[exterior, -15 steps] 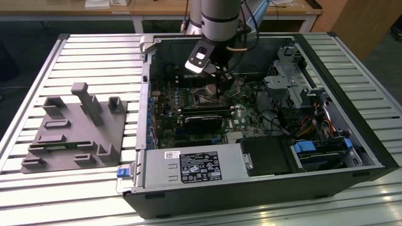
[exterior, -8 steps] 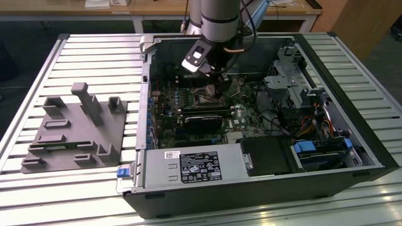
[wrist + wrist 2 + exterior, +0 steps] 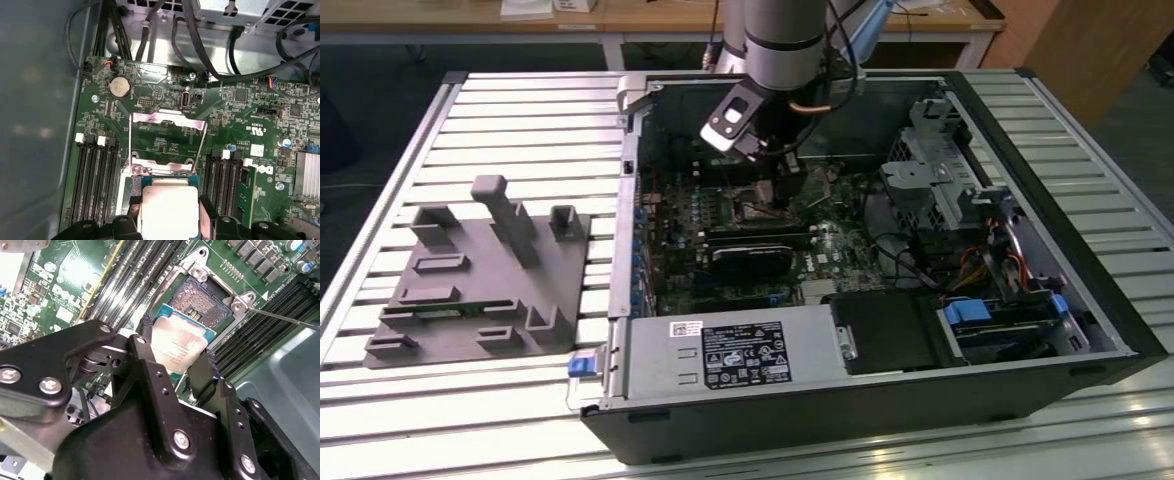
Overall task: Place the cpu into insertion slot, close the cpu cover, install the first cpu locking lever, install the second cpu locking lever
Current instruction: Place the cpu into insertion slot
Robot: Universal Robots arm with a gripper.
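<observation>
My gripper is shut on the cpu, a flat square chip with a silvery top, its black fingers clamping two opposite edges. The chip hangs tilted just above the insertion slot, whose dark pinned centre lies partly uncovered beyond it. In the first wrist view the cpu sits at the near end of the socket, and the cpu cover lies flipped open as a silvery frame. A thin locking lever sticks out beside the socket. In the exterior view the gripper hovers over the slot.
The open computer case lies on a slatted table. Memory slots flank the socket on both sides. Black cables hang across the board's far edge. A grey fixture block with uprights stands at the exterior view's left.
</observation>
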